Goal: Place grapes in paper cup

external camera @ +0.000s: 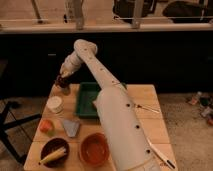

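My gripper (62, 81) hangs at the far left corner of the wooden table (150, 117), at the end of the long white arm (115, 115). It is shut on the grapes (60, 80), a small dark purple-brown bunch held just above the table's back edge. The paper cup (54, 104), short and white, stands on the table below and slightly left of the gripper, nearer the camera. The cup's inside does not show.
A green tray (88, 100) lies right of the cup. An orange-red fruit (46, 126) and a grey piece (71, 127) lie in front of the cup. A dark brown bowl (54, 150) with something yellow and an orange bowl (94, 148) stand at the front.
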